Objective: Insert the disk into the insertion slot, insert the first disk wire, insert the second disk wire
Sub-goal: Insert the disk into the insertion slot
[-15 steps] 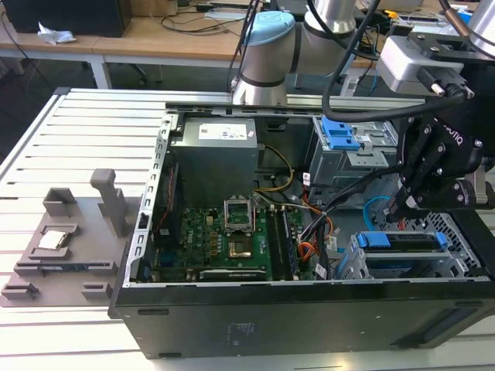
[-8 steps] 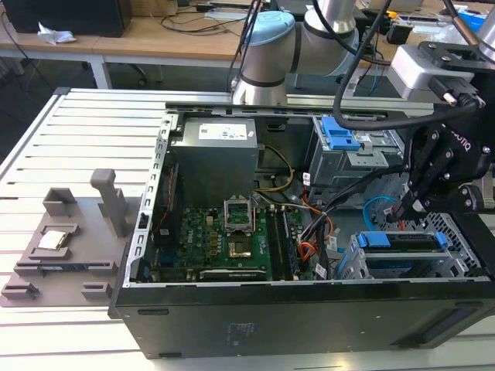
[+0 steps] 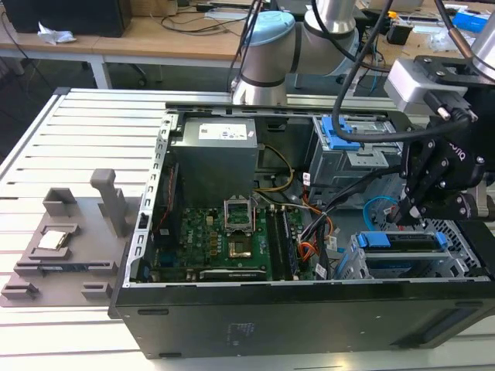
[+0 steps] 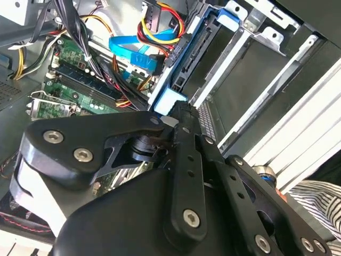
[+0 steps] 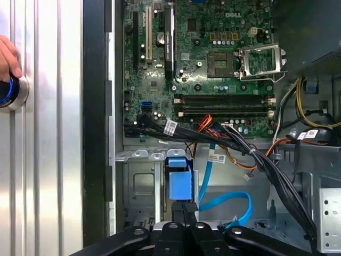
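- One disk (image 3: pixel 408 243) lay in the insertion slot (image 3: pixel 349 267) at the exterior view's right, by the case's front corner. Its blue carrier spanned the top bay, and it looked seated or very nearly so.
- In the first wrist view, the carrier's blue end (image 5: pixel 178 178) showed inside the silver cage (image 5: pixel 139 184).
- In the exterior view, the gripper (image 3: pixel 410 207) hung just above that bay. In the first wrist view its tips (image 5: pixel 185 209) sat right at the carrier's blue end.
- Both jaws were drawn close together. I could not make out anything pinched between them.
- By my judgement the disk would handle as a stiff, dense slab. Its smooth metal faces would be slippery to pinch, and it would take knocks badly.
- The plastic carrier looked like the better place to grip, either at its end tab or along its long rails. That would keep the fingers off the labelled face and the connector edge. The plastic would probably flex a little under a hard squeeze.
- A flat blue cable (image 5: pixel 226 202) looped loose just beside the cage. It looked limp, so I judged it best gripped at its rigid plug, not along the ribbon.
- A hand (image 5: pixel 6 57) rested on a round button well apart from the case.
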Controlling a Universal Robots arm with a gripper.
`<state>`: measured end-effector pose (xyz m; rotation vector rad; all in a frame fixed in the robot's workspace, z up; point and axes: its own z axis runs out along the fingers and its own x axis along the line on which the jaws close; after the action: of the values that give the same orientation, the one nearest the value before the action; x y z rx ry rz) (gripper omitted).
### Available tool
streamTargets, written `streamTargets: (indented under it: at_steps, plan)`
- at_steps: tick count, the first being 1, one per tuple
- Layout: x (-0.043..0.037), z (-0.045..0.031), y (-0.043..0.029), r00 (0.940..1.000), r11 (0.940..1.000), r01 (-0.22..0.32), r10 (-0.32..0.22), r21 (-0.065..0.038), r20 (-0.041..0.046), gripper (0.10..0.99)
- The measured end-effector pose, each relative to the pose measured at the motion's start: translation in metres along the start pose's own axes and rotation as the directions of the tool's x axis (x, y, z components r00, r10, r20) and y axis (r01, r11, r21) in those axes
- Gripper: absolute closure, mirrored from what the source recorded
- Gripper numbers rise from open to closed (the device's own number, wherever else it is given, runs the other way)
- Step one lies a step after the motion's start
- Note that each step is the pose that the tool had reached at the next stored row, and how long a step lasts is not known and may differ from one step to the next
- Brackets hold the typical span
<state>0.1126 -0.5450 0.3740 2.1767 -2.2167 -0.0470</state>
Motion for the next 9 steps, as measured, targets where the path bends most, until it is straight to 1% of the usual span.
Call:
streamTargets:
  at_steps: [2, 3, 6, 9]
  plan:
    - [0.0, 0.0048, -0.0009, 1.0, 1.0, 0.0, 0.0, 0.0, 0.0, 0.98]
    - [0.0, 0.006, -0.0012, 1.0, 1.0, 0.0, 0.0, -0.001, 0.0001, 0.98]
    - [-0.0001, 0.0085, -0.0022, 1.0, 1.0, 0.0, 0.0, -0.001, 0.0, 0.98]
    - [-0.0002, 0.0094, -0.0062, 1.0, 1.0, 0.0, 0.0, -0.001, -0.0001, 0.98]
